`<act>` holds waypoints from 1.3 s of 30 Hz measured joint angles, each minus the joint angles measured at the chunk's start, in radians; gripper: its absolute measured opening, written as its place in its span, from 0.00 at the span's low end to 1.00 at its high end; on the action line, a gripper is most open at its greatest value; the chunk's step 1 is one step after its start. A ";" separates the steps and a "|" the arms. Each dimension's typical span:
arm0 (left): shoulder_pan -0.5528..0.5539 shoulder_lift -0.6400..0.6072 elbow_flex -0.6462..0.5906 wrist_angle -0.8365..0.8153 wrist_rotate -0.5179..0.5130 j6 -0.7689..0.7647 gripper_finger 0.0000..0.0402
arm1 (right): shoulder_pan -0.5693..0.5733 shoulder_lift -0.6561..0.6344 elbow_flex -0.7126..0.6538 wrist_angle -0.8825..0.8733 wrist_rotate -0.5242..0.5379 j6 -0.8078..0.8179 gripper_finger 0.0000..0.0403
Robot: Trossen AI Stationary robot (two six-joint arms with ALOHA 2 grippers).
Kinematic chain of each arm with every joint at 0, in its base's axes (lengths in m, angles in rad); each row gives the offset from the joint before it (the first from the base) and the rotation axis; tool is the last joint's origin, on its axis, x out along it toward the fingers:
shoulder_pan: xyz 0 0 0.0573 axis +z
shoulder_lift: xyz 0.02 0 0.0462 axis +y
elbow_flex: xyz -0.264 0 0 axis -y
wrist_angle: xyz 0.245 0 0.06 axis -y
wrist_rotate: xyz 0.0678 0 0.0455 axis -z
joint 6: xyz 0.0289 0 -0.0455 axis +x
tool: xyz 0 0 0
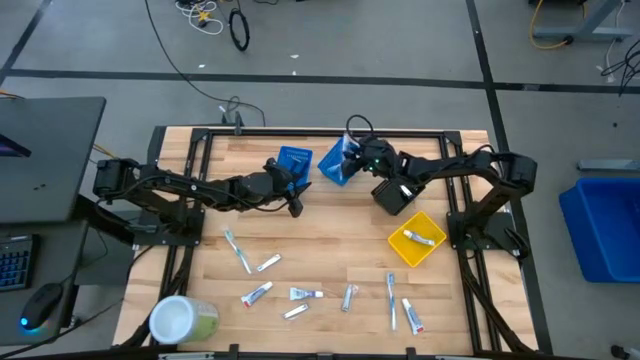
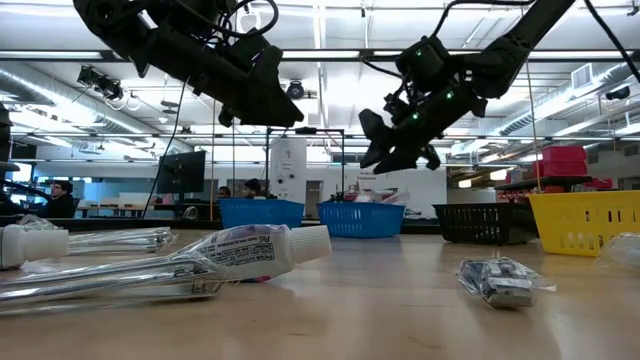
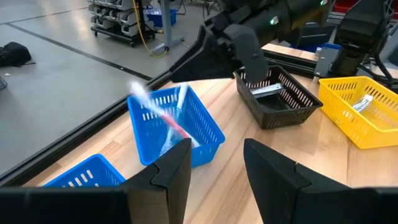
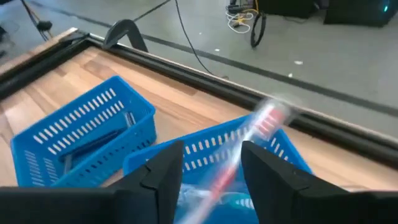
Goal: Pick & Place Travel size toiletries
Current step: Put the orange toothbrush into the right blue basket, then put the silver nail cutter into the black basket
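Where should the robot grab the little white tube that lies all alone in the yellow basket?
Probably around its middle, coming straight down from above. The tube lies flat and slanted on the floor of the yellow basket, whose walls block the sides. The right end effector, nearest, should set its fingers across the tube's narrow width.

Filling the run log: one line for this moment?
right gripper: jaws open over blue bin, toothbrush dropping in | left gripper: jaws open, empty, near other blue bin | toiletries on table
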 joint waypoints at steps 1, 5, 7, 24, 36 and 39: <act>0.000 0.000 0.000 0.000 0.000 0.000 0.38 | 0.000 -0.010 0.000 -0.009 0.003 -0.017 0.44; 0.000 0.000 0.000 0.000 0.000 -0.015 0.38 | 0.001 -0.070 0.000 -0.093 0.056 -0.059 0.47; 0.000 0.000 0.000 0.000 0.000 -0.026 0.38 | 0.001 -0.103 0.000 -0.153 0.088 -0.073 0.48; 0.000 0.000 0.000 -0.013 0.129 -0.033 0.38 | 0.171 -0.291 0.000 -0.263 0.078 -0.233 0.41; 0.000 -0.001 0.001 -0.128 0.280 -0.136 0.38 | 0.187 -0.290 0.000 -0.268 -0.355 -0.411 0.38; -0.002 -0.001 0.001 -0.185 0.292 -0.139 0.38 | 0.187 -0.284 0.000 -0.270 -0.462 -0.453 0.36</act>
